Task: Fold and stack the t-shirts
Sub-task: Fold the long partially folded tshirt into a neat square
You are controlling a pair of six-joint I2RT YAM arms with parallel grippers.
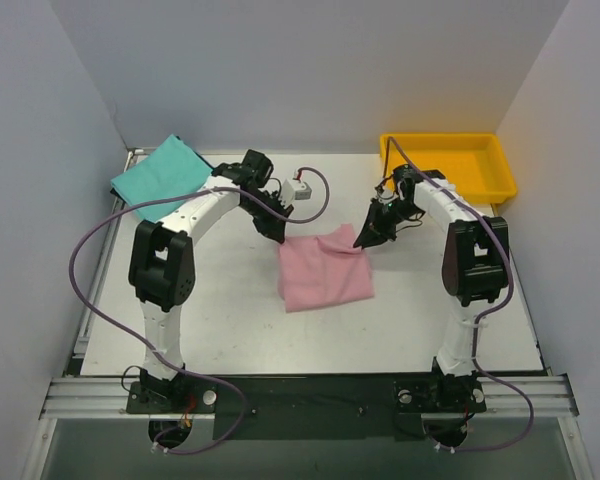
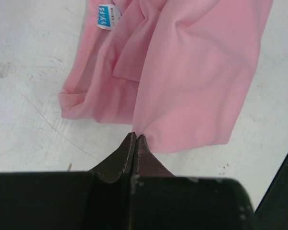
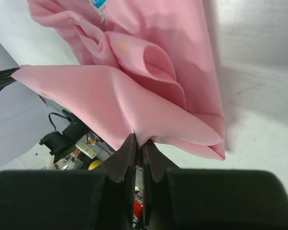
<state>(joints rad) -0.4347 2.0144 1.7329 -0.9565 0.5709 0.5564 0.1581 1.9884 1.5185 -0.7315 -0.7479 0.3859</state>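
The pink t-shirt (image 1: 325,270) lies in the middle of the table (image 1: 230,330), partly folded and a bit bunched. The left gripper (image 2: 136,140) pinches one far corner, fingers pressed tight on the cloth. The right gripper (image 3: 139,143) pinches the other corner the same way. To fold it well, I think both should move together, same height and speed, pulling the edge flat so no lumps get trapped. The teal t-shirt (image 1: 160,177) waits far left. The yellow tray (image 1: 450,165) sits far right.
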